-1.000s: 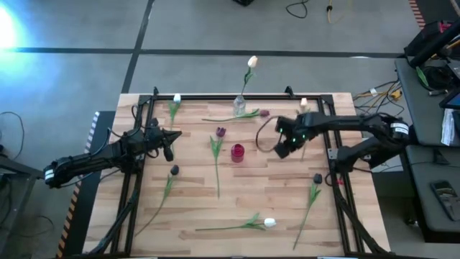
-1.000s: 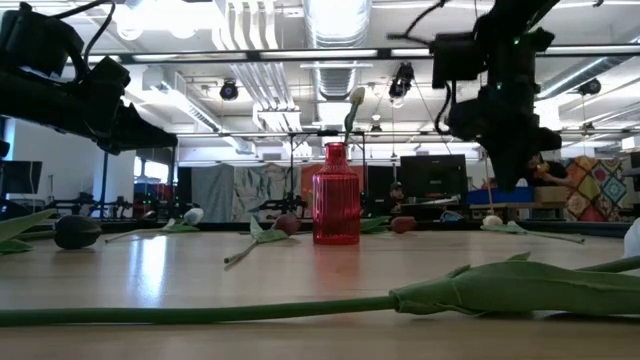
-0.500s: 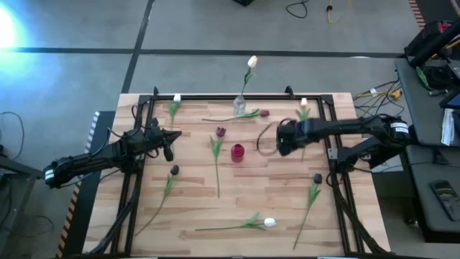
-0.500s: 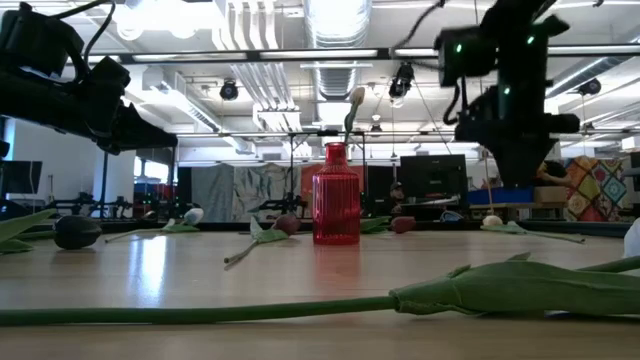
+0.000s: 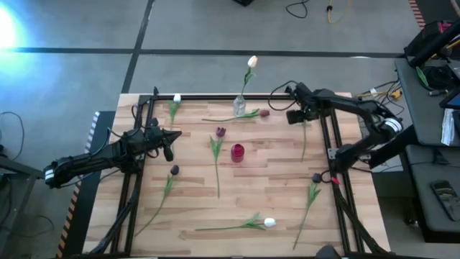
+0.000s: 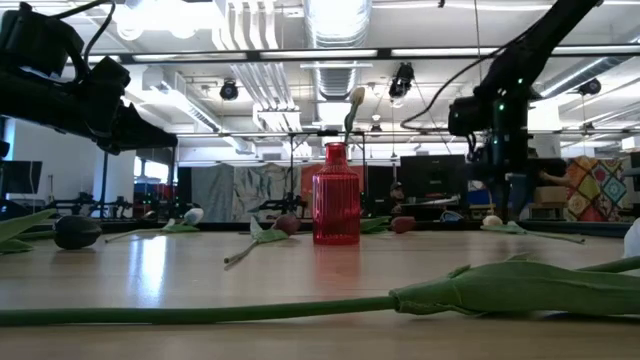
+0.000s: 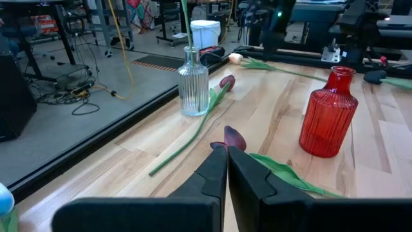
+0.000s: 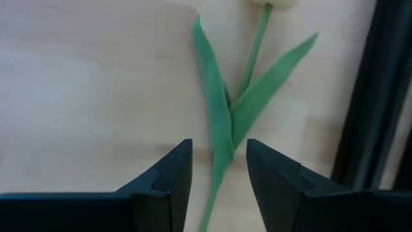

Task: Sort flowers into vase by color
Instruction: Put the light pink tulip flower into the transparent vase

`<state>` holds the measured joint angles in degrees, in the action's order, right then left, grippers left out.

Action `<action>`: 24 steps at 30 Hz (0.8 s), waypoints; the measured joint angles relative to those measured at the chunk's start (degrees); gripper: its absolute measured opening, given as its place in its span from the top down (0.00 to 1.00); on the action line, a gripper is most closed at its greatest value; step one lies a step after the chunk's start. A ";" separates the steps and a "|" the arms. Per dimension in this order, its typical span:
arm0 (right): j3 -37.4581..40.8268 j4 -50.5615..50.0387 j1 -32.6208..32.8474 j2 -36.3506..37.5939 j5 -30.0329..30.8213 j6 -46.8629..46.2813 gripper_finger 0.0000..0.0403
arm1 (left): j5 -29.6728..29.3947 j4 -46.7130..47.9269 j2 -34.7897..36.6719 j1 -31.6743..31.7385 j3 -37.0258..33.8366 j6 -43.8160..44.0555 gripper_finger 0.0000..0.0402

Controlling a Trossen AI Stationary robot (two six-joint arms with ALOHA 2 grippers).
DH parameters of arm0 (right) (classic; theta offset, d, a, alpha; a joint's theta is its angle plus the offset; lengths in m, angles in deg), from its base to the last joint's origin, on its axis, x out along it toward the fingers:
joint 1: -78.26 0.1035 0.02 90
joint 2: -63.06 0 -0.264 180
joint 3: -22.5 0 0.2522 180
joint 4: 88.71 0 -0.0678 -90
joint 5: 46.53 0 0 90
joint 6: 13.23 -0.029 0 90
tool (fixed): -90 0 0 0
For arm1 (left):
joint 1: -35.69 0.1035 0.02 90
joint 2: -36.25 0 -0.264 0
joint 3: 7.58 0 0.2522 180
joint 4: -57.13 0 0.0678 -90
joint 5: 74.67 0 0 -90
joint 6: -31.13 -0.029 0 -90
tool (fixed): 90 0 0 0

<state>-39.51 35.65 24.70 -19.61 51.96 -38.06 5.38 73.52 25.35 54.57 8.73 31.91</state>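
Hovering over a cream tulip near the table's far right corner, the right gripper spreads its jaws astride the stem, seemingly lining up to pick it; the left gripper waits clenched and empty.

The table is showing pale wooden planks with a soft sheen, framed in matt black metal. The red vase and the clear ribbed vase are looking like glossy glass. The flowers are showing matt, fabric-like green leaves.

In the right wrist view the cream tulip's head is cut off at the edge.
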 joint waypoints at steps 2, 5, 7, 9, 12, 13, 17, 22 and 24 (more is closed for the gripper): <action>-0.11 1.55 -0.82 -2.12 0.05 1.53 0.61 | 0.02 0.00 0.00 0.00 0.02 0.00 1.00; -1.47 1.46 -1.86 -5.90 0.69 1.84 0.55 | 0.00 0.00 -0.01 0.00 0.02 -0.02 1.00; -3.44 0.20 -1.98 -8.12 1.98 0.82 0.52 | 0.01 0.00 -0.01 0.00 0.01 -0.02 1.00; -5.21 -0.12 -2.01 -10.02 2.21 1.77 0.50 | 0.02 0.00 0.00 0.00 0.00 0.00 1.00; -7.80 -0.68 -2.01 -12.87 2.19 1.96 0.50 | 0.00 0.00 0.00 0.00 0.02 -0.02 1.00; -8.70 -0.80 -2.10 -13.73 2.02 1.97 0.50 | 0.02 0.00 -0.02 0.00 0.02 -0.02 1.00; -11.93 -3.21 -2.60 -16.96 1.72 2.20 0.58 | 0.01 0.00 -0.01 0.02 0.01 -0.02 1.00; -14.70 -5.86 -3.08 -18.98 0.57 4.56 0.72 | 0.03 0.00 -0.02 0.01 0.01 -0.01 1.00; -15.82 -7.00 -2.99 -18.91 0.38 5.31 0.80 | 0.02 0.00 -0.04 0.00 0.02 -0.02 1.00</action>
<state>-55.33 28.65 21.71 -38.52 52.35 -32.75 5.39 73.52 25.31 54.57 8.75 31.89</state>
